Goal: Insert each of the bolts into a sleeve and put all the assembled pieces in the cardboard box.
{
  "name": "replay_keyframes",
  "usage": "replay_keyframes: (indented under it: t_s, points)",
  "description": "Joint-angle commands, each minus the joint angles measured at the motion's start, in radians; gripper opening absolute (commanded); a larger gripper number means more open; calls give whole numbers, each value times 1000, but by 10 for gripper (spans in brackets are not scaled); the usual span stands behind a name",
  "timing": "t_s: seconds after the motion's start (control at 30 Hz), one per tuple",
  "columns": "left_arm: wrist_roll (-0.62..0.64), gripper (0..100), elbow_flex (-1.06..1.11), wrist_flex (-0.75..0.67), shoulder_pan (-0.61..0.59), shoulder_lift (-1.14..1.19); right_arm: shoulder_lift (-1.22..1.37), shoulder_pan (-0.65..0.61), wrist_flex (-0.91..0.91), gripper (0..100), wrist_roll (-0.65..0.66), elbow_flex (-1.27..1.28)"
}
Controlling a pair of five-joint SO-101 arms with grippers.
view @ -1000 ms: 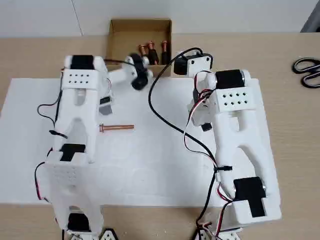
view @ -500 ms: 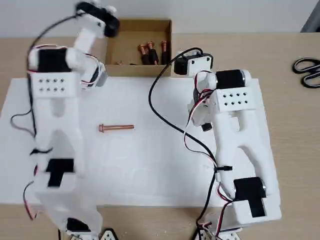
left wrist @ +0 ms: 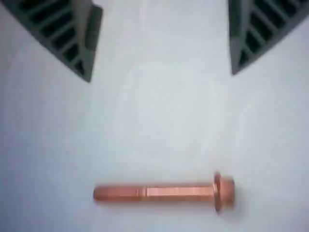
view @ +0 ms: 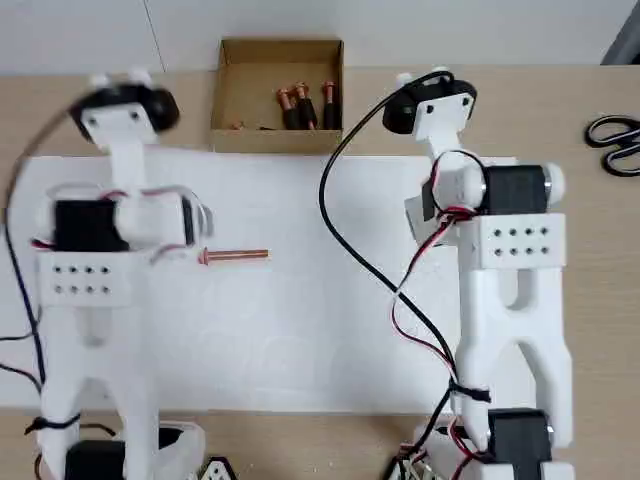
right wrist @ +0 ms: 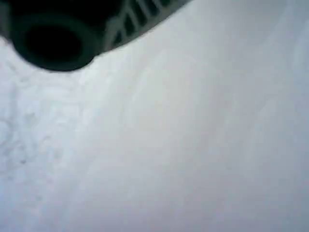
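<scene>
Fingers [left wrist: 63, 34] of the left gripper [left wrist: 161, 72] wide apart, nothing between them. White sheet below.

Bolt [left wrist: 164, 192], copper, lies flat on its side just beyond the fingertips, touching neither. No sleeve on it. From the high view the same bolt [view: 233, 256] sits alone on the white sheet [view: 300, 340], head toward the left arm [view: 90, 270], shank pointing to the middle of the sheet.

Cardboard box [view: 215, 100] on the bare wooden surface [view: 600, 260], just past the far edge of the sheet, well apart from the bolt. Inside, three assembled pieces [view: 305, 105] lie side by side in the right half, copper heads toward the far wall, black sleeves toward the near wall.

Right arm [view: 510, 240] stretches along the right side of the sheet, its far end beside the box's right wall. Its wrist view has a dark round shape [right wrist: 53, 46] over white sheet; cannot tell what it is.

Scissors [view: 612, 140] at the surface's far right edge.
</scene>
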Motion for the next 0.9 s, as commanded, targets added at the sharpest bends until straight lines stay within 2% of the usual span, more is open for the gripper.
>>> replay_keyframes:
  t_s: [0.0, 0.13, 0.33, 0.4, 0.63, 0.77, 0.87]
  points:
    - [44, 178, 248, -160, 40, -49, -51, 10, 7, 4, 5, -6]
    - [149, 178, 381, -327, 72, -49, -51, 10, 16, 4, 5, -6]
    - [486, 178, 386, -381, 64, -49, -53, 5, 13, 4, 3, 38]
    - [525, 177, 386, -402, 72, -55, -53, 7, 13, 4, 3, 52]
    - [540, 179, 389, -405, 75, -48, -53, 12, 13, 4, 3, 57]
    - [709, 179, 389, -402, 69, -48, -53, 7, 13, 4, 3, 57]
    - [779, 179, 390, -410, 77, -44, -53, 5, 13, 4, -2, 57]
